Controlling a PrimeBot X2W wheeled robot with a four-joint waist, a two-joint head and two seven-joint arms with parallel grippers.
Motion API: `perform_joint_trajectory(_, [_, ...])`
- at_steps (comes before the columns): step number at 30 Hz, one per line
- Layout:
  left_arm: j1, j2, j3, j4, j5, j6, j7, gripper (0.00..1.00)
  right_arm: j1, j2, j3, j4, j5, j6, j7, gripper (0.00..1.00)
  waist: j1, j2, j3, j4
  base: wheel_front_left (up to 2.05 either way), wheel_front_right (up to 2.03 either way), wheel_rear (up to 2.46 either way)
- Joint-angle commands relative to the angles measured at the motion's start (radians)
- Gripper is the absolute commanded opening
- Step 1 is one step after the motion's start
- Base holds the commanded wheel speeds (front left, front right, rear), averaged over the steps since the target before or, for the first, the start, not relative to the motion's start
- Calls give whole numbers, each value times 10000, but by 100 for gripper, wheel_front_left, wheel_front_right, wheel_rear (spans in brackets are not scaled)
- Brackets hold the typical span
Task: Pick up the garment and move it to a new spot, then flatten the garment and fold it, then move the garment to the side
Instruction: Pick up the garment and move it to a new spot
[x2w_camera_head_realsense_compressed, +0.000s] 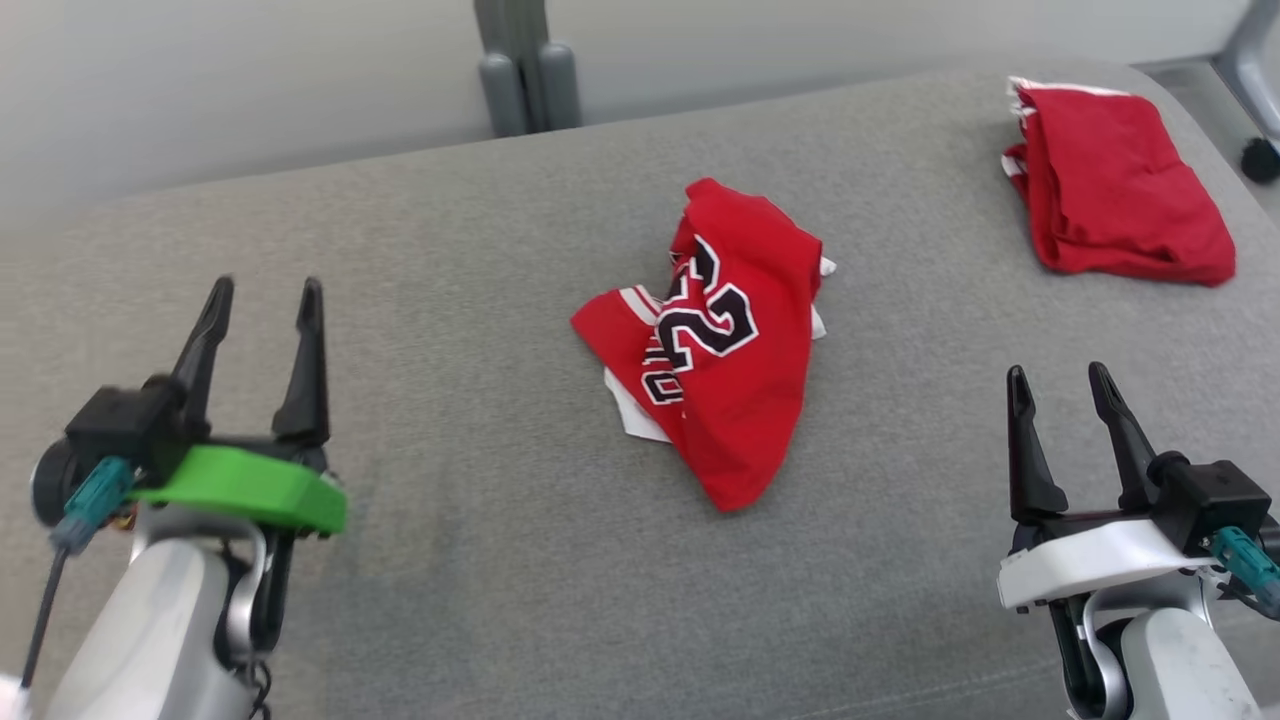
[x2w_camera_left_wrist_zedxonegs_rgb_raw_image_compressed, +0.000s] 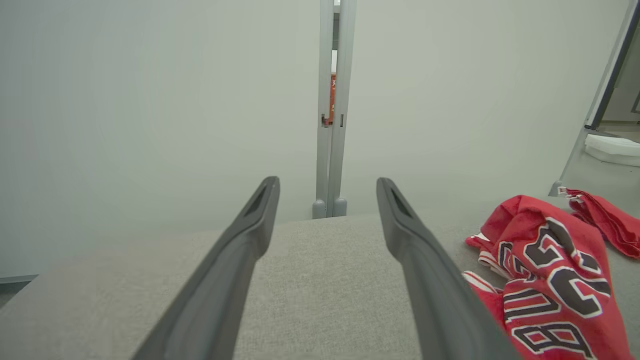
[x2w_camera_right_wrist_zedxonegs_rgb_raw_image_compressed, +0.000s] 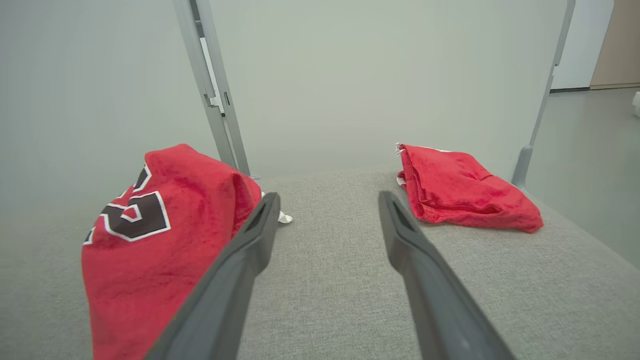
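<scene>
Grey bench (x2w_camera_head_realsense_compressed: 420, 560) carried the jersey (x2w_camera_head_realsense_compressed: 725, 340), crumpled at centre, between left pincer (x2w_camera_head_realsense_compressed: 267, 288) and right pincer (x2w_camera_head_realsense_compressed: 1057, 372), both spread and empty. I judged flattening, folding and moving aside all undone. Folded red garment (x2w_camera_head_realsense_compressed: 1110, 180) lay far right.

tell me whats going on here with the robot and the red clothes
A two-armed robot faces a grey padded surface. A crumpled red jersey lies in the middle, touched by neither arm. The left gripper and right gripper hover open on either side, holding nothing. A second red garment lies folded at the far right.
</scene>
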Motion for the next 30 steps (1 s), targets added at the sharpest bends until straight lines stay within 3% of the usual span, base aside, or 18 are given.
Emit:
perform_joint_trajectory(1, [418, 155, 225, -188, 27, 99, -26, 100, 181, -24, 17, -81, -13, -10, 37, 100, 0, 0, -489, 566, 0, 0, 0])
perform_joint_trajectory(8, [1831, 354, 1088, -1042, 176, 323, -27, 100, 389, -55, 191, -369, 13, -10, 197, 100, 0, 0, -728, 1017, 0, 0, 0])
perform_joint_trajectory(13, [2705, 196, 1542, -1552, 310, 312, -28, 100, 464, -65, 369, -603, -6, -10, 357, 100, 0, 0, -825, 1111, 0, 0, 0])
perform_joint_trajectory(30, [3629, -329, 1549, -1589, 863, 92, -29, 100, 945, -166, 587, -1281, 19, -10, 996, 100, 0, 0, -954, 1146, 0, 0, 0])
